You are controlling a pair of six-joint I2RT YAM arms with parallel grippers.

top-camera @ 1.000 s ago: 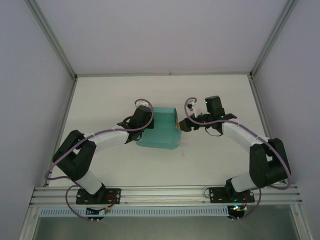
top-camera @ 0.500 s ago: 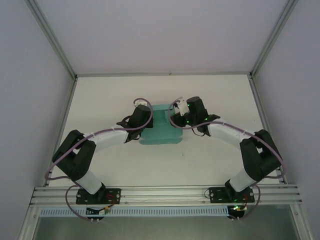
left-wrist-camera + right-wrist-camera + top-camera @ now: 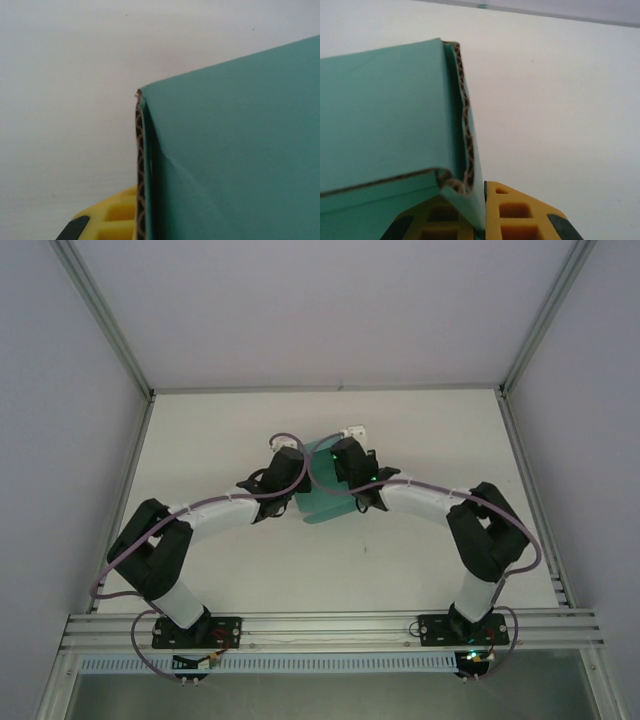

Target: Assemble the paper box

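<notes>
The teal-green paper box [image 3: 325, 504] sits mid-table, partly folded, squeezed between both wrists. My left gripper [image 3: 297, 483] is at its left side. In the left wrist view the box [image 3: 235, 150] has its corrugated edge running down beside one yellow finger [image 3: 107, 220]; the other finger is hidden behind the card, and the gripper [image 3: 142, 222] is shut on that wall. My right gripper [image 3: 345, 480] reaches in from the right. In the right wrist view its gripper [image 3: 483, 212] is shut on the thin edge of the box [image 3: 385, 115], yellow fingers on both sides.
The white table [image 3: 440, 440] stretches open to the right, the left and the back of the box. Aluminium posts and grey walls bound it, and a front rail [image 3: 330, 625] carries both arm bases.
My right arm swung left onto the box and its gripper went from open to shut on the box's right wall. The box now looks narrower from above. My left gripper has kept its hold.
</notes>
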